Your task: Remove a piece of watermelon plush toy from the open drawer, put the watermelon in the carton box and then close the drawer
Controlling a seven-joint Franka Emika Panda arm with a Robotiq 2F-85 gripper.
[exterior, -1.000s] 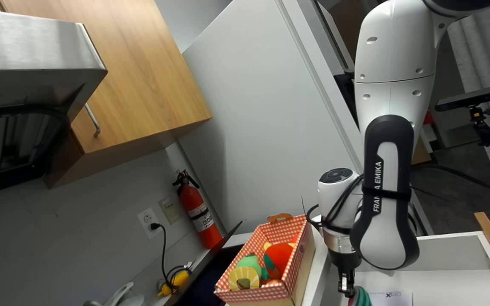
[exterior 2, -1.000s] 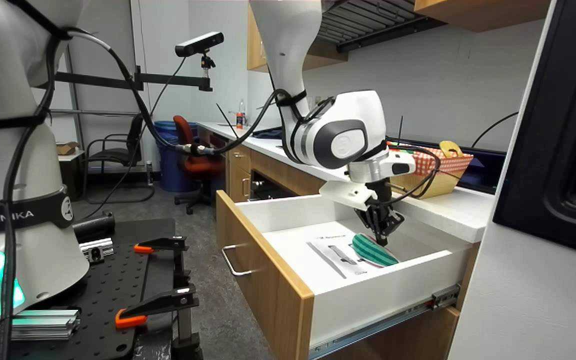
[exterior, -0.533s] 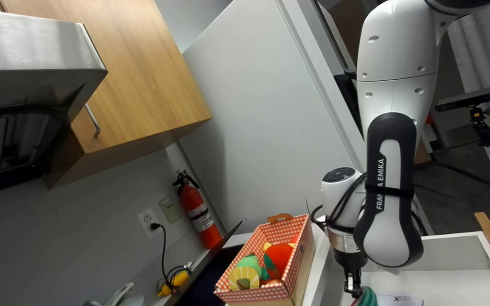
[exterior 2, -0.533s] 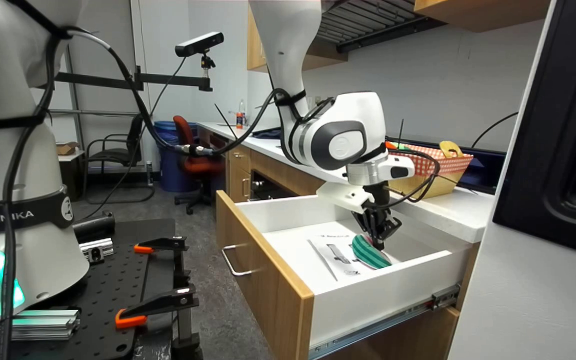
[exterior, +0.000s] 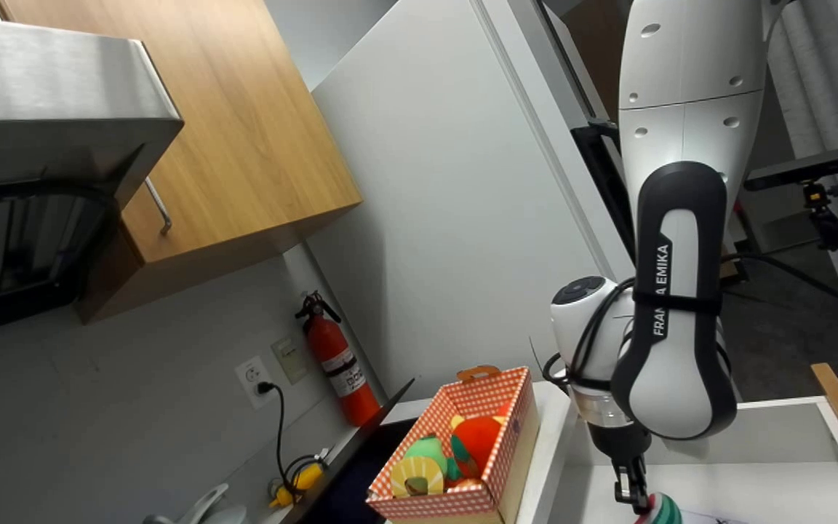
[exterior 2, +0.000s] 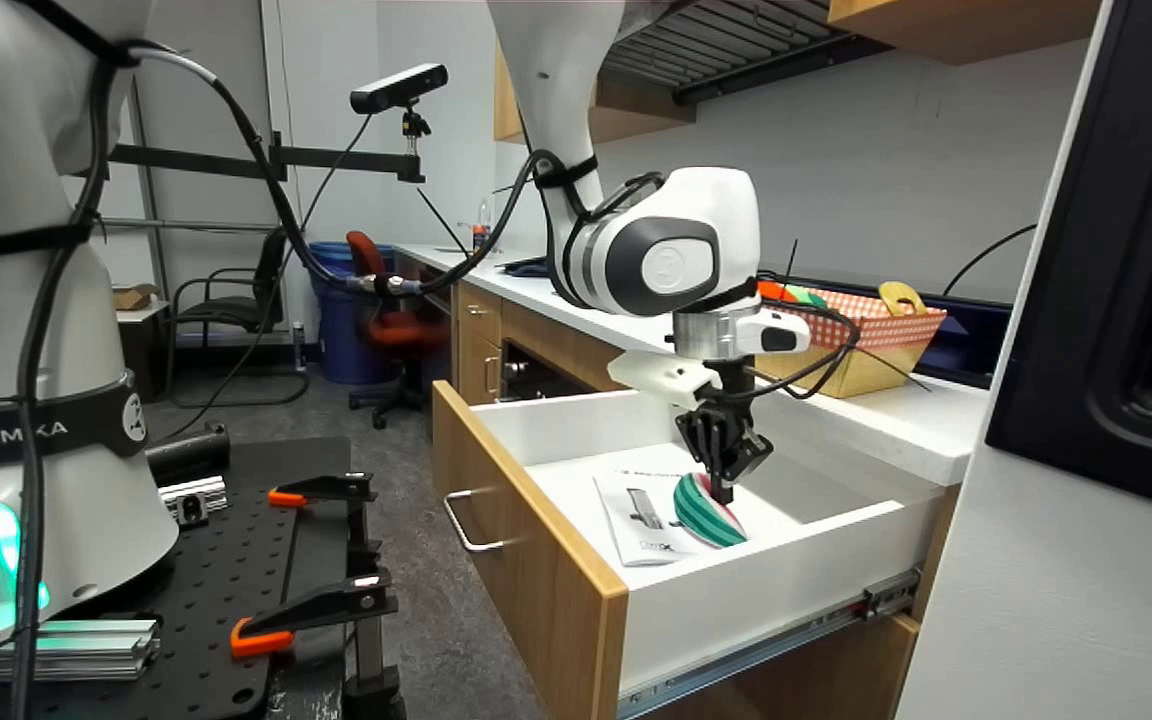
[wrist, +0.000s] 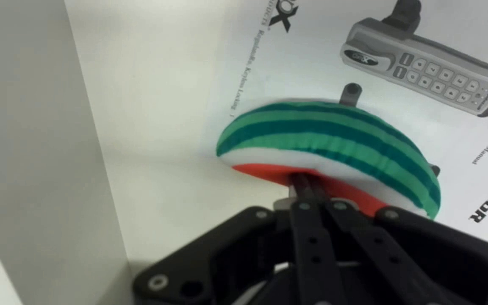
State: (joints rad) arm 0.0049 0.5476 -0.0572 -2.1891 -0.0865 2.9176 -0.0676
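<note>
The watermelon plush toy (exterior 2: pixel 698 517), with striped green rind and red flesh, leans on edge inside the open drawer (exterior 2: pixel 786 590), partly on a paper booklet. My gripper (exterior 2: pixel 723 493) reaches down into the drawer. In the wrist view its fingers (wrist: pixel 305 186) are together and press against the red face of the watermelon (wrist: pixel 324 131); their very tips are hidden in the dark there. Nothing appears clamped between them. On the counter stands the carton box (exterior: pixel 510 480), its checked sides around several plush toys, apart from the gripper.
The booklet (exterior 2: pixel 626 510) lies on the drawer floor beneath the toy. The white counter edge (exterior 2: pixel 866 425) overhangs the drawer's back, and the drawer's side wall (wrist: pixel 28 127) is near the gripper. Clamps (exterior 2: pixel 326 610) stick out from the robot's table.
My gripper has moved towards the drawer's wooden front, staying low. The watermelon has shifted along with it and now stands more tilted up; the booklet has slid and turned too.
</note>
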